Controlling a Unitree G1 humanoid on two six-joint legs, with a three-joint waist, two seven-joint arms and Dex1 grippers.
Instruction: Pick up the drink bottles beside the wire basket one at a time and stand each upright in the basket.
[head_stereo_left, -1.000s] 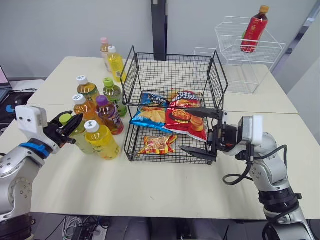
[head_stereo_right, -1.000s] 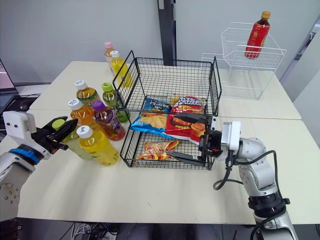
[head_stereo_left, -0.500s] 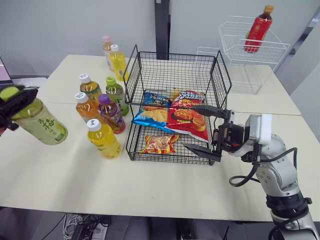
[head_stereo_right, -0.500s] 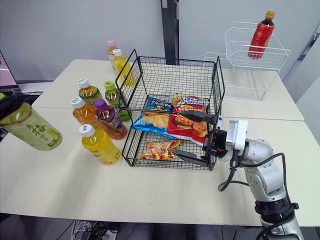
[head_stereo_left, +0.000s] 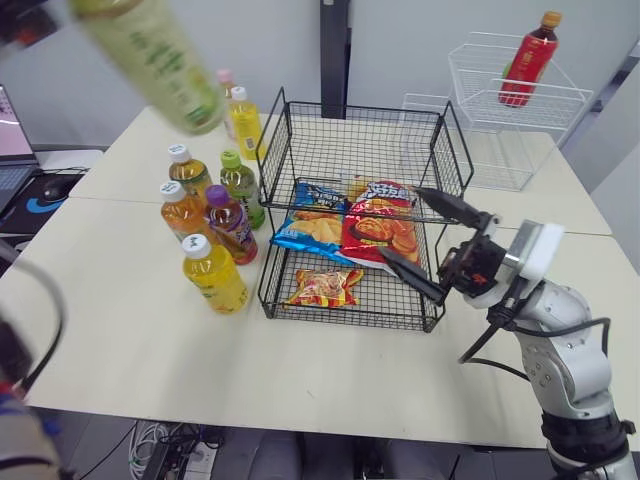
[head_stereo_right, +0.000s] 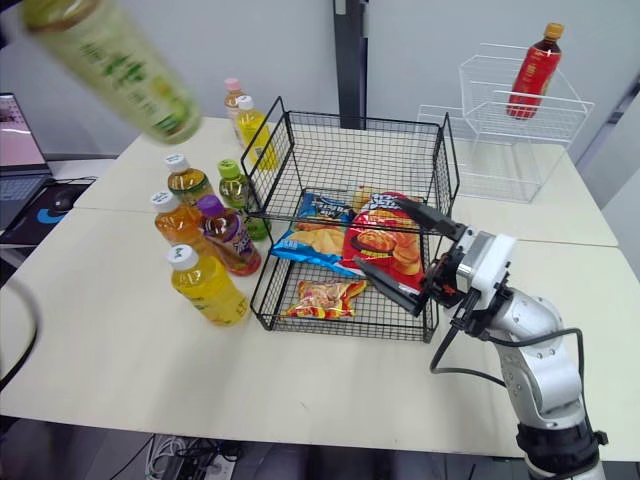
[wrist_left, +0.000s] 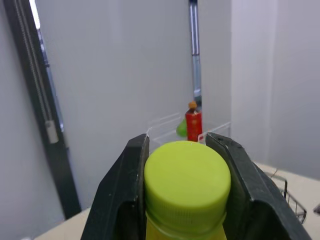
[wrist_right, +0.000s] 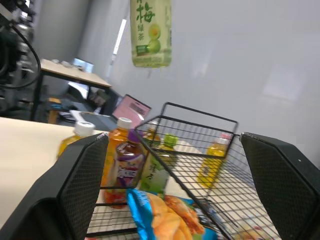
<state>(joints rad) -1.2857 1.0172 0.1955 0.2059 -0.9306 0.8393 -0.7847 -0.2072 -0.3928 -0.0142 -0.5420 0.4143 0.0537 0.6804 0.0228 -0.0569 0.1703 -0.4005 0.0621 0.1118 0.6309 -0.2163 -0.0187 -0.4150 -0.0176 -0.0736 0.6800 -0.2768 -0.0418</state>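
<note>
The left gripper is clamped on the lime-green cap of a green tea bottle, one finger on each side of the cap. That bottle is high in the air to the left of the black wire basket, well above the counter. It is tilted, with its base pointing down toward the basket's back left corner. The rest of the bottles stand upright on the counter just left of the basket. These are a yellow one at the front, a purple-capped one, an orange one, an amber one and a green-capped one. Two more stand at the back. The basket's top tier has nothing in it, while snack bags lie on the lower tier. The right gripper is spread wide and holds nothing, hovering at the basket's front right corner with its fingers pointing toward it. At the back right, a red bottle stands in a white wire basket.
</note>
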